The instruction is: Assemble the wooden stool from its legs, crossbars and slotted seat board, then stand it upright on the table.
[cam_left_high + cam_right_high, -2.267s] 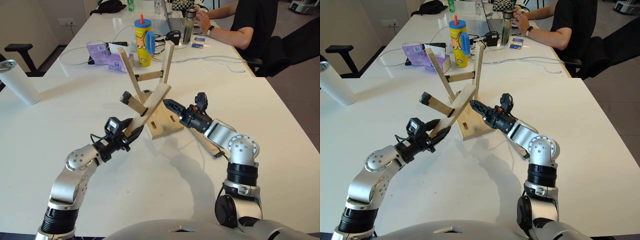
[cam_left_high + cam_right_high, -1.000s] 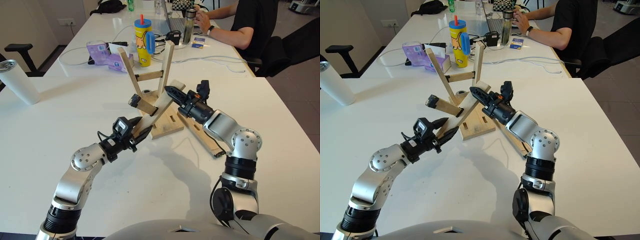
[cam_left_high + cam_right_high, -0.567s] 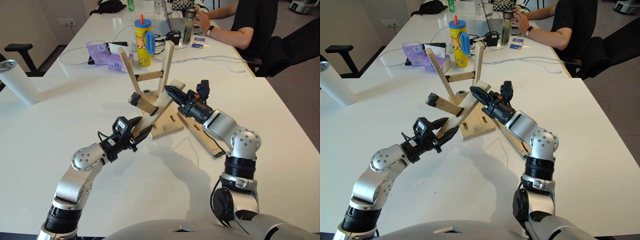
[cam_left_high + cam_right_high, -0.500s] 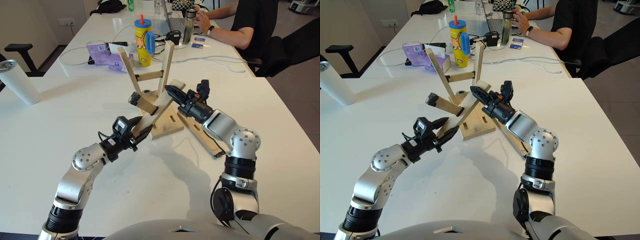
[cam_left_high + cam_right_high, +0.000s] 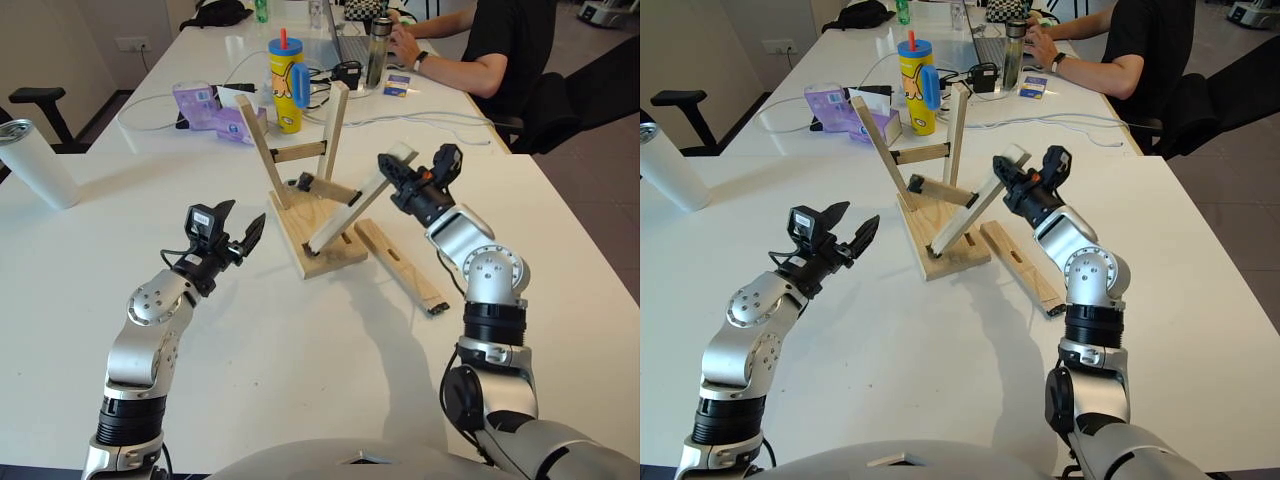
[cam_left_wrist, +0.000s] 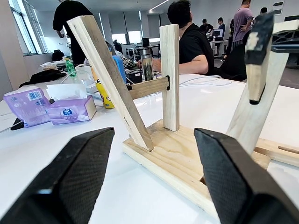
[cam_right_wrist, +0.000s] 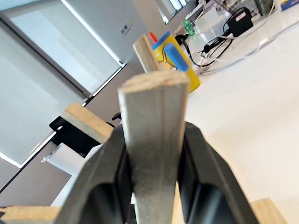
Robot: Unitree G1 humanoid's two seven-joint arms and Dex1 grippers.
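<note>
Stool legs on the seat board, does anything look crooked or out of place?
Yes. The leg clamped in the right tool leans steeply across the seat board, unlike the two seated legs, with a crossbar jutting sideways from it.

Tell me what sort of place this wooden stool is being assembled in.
Probably an open-plan office or lab: long white tables, a black office chair, and a laptop with trailing cables.
</note>
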